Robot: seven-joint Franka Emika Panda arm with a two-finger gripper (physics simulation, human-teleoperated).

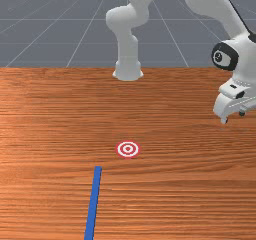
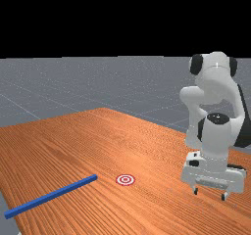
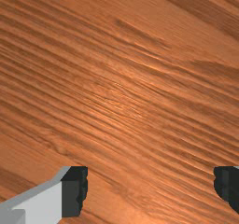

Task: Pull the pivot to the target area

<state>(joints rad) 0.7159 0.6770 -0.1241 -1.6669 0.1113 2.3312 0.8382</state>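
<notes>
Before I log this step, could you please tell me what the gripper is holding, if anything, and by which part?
Nothing is held: the gripper is open over bare table, and the blue bar lies well away from it.

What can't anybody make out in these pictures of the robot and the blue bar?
- Blue bar's underside: far view, hidden by the bar itself.
- Wood under the target: front view, covered by the target.
- Table's nearest corner: far view, cut off by the bottom edge.
- Mark on the arm's black cap: front view, too small.
</notes>
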